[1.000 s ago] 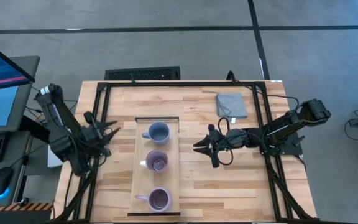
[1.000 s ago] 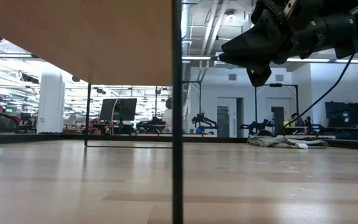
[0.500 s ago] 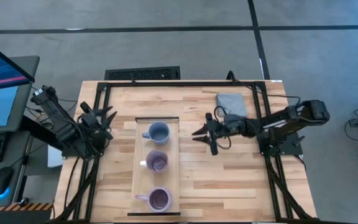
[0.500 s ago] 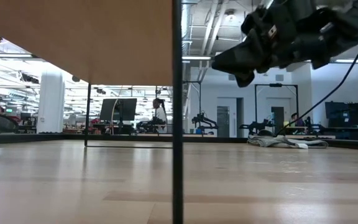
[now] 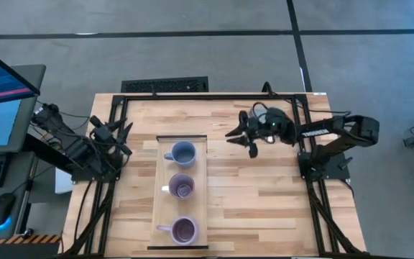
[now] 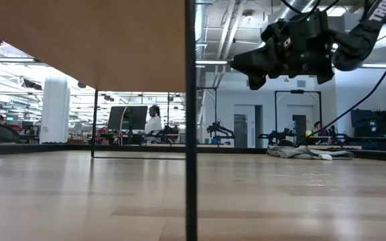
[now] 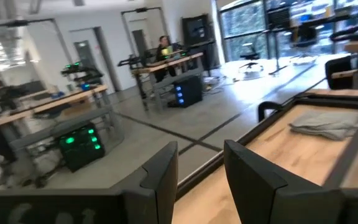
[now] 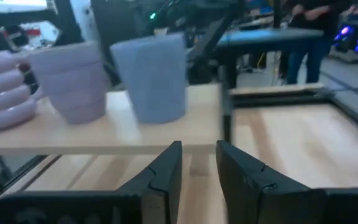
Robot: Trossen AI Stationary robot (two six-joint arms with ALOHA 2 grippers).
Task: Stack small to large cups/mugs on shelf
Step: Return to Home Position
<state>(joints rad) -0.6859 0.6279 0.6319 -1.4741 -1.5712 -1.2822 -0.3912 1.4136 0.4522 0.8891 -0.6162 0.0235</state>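
The pale wooden shelf (image 5: 162,173) stands in the middle of the table. Three mugs stand on it in a row: a blue-grey one (image 5: 184,152) at the far end, a purple one (image 5: 182,187) in the middle, and a purple one (image 5: 184,230) at the near end. They also show in the right wrist view: the blue-grey mug (image 8: 151,78) and the purple mugs (image 8: 70,81). My right gripper (image 5: 236,141) is open and empty, raised to the right of the blue-grey mug and pointing at it. My left gripper (image 5: 126,139) is open and empty, left of the shelf.
A grey folded cloth (image 6: 307,152) lies at the far right of the table, partly under my right arm in the high view. A black frame (image 5: 214,97) runs along the table's edges. The low view looks under the shelf board (image 6: 79,40), past its dark support (image 6: 191,134).
My right gripper has gone toward the table's far edge, staying raised and open, from beside the middle mug to beside the blue-grey mug. My left gripper has drawn back toward the far and left edges. The mugs have not moved.
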